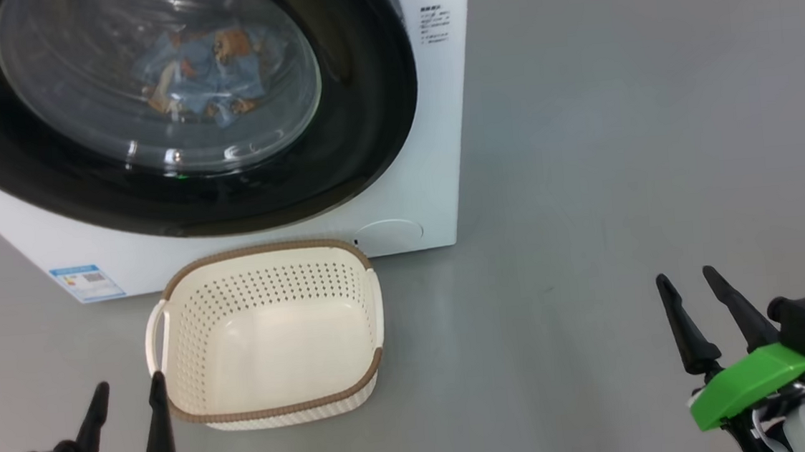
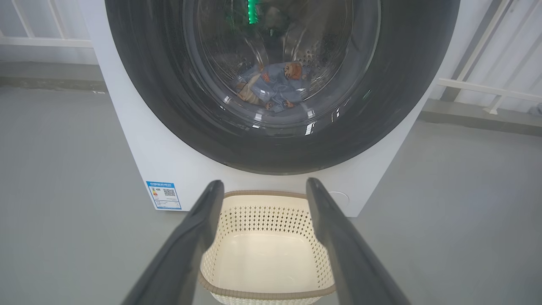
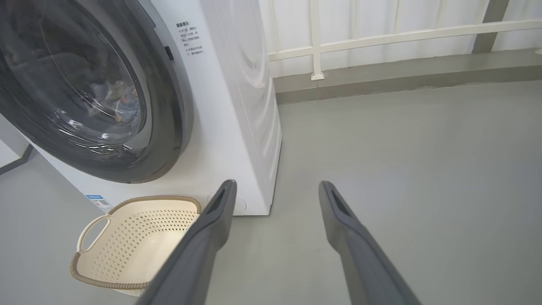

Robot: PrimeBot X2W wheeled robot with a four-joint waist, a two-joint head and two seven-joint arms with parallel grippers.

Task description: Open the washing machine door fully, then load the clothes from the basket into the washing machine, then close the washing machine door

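Washing machine door was shut, clothes inside. Your left gripper and right gripper stood spread wide, holding nothing.

Washing machine label and print are illegible.

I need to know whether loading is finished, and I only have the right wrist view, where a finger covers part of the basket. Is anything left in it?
Observer: No. The head view shows the basket empty down to its bare floor.
Operator: Where are the clothes?
Observer: In the left wrist view, the blue animal-print clothes lie in the drum, behind the washing machine door glass.
Operator: And the other arm?
Observer: The left end effector is open, holding nothing, aimed toward the basket.
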